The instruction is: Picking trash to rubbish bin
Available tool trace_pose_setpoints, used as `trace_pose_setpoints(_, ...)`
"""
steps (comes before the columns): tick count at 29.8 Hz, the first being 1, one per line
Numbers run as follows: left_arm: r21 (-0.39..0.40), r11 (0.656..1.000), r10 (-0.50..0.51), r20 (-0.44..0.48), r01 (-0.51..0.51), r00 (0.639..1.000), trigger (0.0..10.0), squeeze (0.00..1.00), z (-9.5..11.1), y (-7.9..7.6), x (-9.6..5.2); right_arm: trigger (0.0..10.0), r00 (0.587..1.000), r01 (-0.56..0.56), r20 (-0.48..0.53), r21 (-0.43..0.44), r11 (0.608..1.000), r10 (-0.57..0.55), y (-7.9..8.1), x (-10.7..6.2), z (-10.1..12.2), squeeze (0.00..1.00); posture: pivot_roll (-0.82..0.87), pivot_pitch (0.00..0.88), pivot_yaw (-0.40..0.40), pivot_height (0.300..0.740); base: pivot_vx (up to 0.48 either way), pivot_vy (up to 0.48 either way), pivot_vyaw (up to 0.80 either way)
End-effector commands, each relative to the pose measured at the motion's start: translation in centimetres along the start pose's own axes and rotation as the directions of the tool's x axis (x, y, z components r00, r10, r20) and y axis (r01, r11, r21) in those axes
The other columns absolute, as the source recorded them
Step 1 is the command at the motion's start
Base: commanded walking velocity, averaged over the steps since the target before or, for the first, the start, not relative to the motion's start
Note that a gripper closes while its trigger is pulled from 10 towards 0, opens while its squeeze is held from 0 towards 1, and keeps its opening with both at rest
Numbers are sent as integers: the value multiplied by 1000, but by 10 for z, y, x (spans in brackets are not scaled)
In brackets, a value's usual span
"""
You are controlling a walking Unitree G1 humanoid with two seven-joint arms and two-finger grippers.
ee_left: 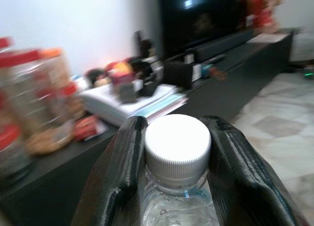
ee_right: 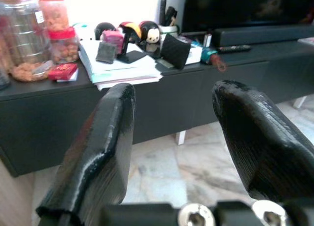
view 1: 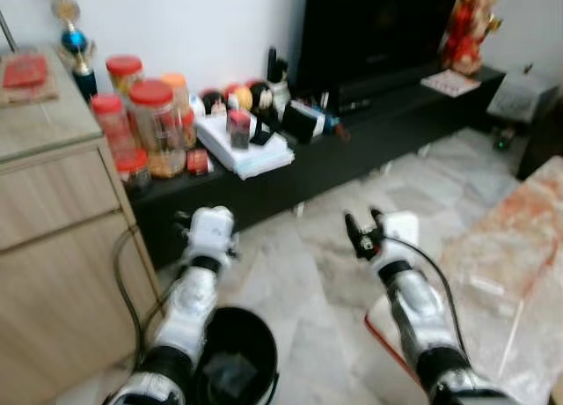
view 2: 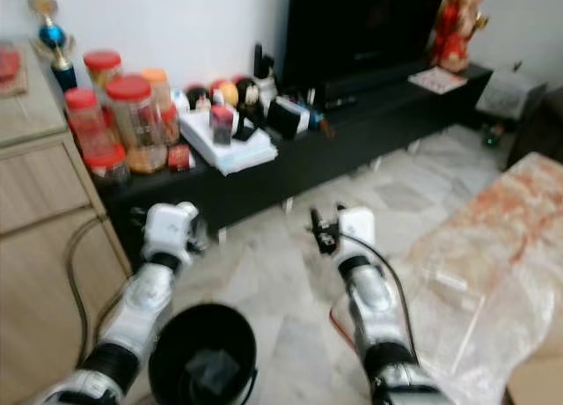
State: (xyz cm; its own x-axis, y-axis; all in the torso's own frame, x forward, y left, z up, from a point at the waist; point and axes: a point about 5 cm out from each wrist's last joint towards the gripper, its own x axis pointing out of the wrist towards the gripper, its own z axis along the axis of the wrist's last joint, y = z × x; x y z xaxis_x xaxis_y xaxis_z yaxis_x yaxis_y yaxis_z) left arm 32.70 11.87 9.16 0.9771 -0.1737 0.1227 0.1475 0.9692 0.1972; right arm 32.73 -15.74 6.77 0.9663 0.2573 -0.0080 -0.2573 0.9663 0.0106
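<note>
Cabinet: we are standing beside a wooden cabinet (view 1: 53, 202) at our far left, with our left arm's dark cable (view 1: 123, 290) looping in front of it.
Left gripper: we are holding the left gripper (ee_left: 174, 152) closed on the neck of a clear plastic bottle (ee_left: 177, 186) with a white cap (ee_left: 177, 140); both fingers (ee_left: 117, 172) are pressing against the cap's sides.
Rubbish bin: the black bin (view 1: 236, 357) is sitting on the marble floor (view 1: 299, 273) just beside and below our left forearm, with a dark item already lying inside.
Progress: we judge that pickup is done; carrying the bottle over the bin's mouth and releasing it is remaining.
Right gripper: we are holding the right gripper (ee_right: 171, 137) wide open and empty, raised over the floor.
Surroundings: jars with red lids (view 1: 154, 123), stacked papers (view 1: 246, 150) and a television (view 1: 378, 26) are resting on the low black console (view 1: 352, 141).
Obstruction: crumpled clear plastic sheeting (view 1: 510, 273) is lying at our right, well apart from the bin; we judge the drop path is unobstructed.
</note>
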Motion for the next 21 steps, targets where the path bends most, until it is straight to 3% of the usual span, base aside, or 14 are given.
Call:
trace_pose_setpoints(1,-8,1000,2,-13,-2,1000,10000,0,-2,4,0,10000,998,-64,-18,5,998,65,11,3,-1,0,207,0,-104,740,0,0,0)
trace_pose_setpoints(3,-60,998,7,-59,-10,998,10000,0,-9,3,-1,10000,992,-120,-33,17,993,120,17,3,-3,0,204,0,-106,740,0,0,0)
trace_pose_setpoints(5,-142,989,12,-145,-33,989,10000,0,-22,1,-3,10000,961,-260,-88,16,965,260,31,2,-7,0,204,0,-106,740,0,0,0)
trace_pose_setpoints(9,-160,986,13,-217,-48,976,10000,0,-32,1,-5,10000,917,-343,-228,-31,939,327,36,-2,-20,0,191,0,-112,740,0,0,0)
trace_pose_setpoints(21,-157,987,-13,-339,-43,941,10000,0,-54,-2,-16,10000,843,-468,-300,-3,884,446,44,-4,-17,0,175,0,-131,740,0,0,0)
